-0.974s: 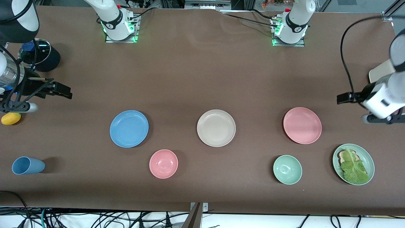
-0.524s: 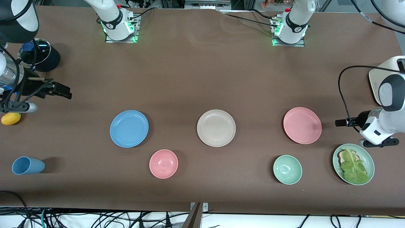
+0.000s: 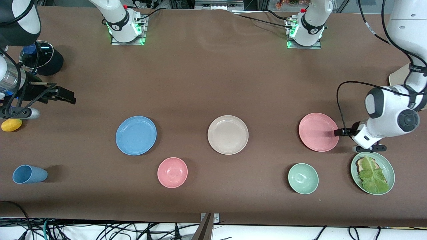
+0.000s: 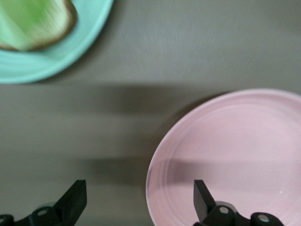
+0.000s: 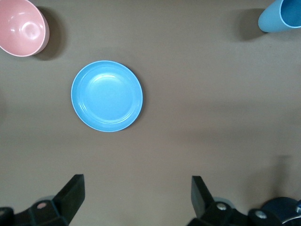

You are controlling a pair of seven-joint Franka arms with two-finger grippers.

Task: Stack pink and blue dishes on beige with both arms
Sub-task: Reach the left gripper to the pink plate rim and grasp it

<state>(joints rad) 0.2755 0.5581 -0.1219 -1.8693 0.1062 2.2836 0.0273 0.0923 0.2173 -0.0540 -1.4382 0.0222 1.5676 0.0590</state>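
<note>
A light blue plate [image 3: 136, 135], a cream-beige plate [image 3: 228, 134] and a pink plate [image 3: 318, 132] are lying across the middle of the frame on a plain brown tablecloth [image 3: 213, 76]. Lower down are sitting a blue cup [image 3: 29, 174], a pink bowl [image 3: 172, 172], a pale green bowl [image 3: 303, 178] and a pale green plate [image 3: 388, 165] carrying green lettuce [image 3: 373, 176]. At the left edge a yellow object [image 3: 11, 125] is showing.

A high front camera looks down the whole brown desk [image 3: 213, 83]; the left wrist camera sits close above the matte pink plate [image 4: 235, 160], the right wrist camera higher above the matte light-blue plate [image 5: 106, 95].
</note>
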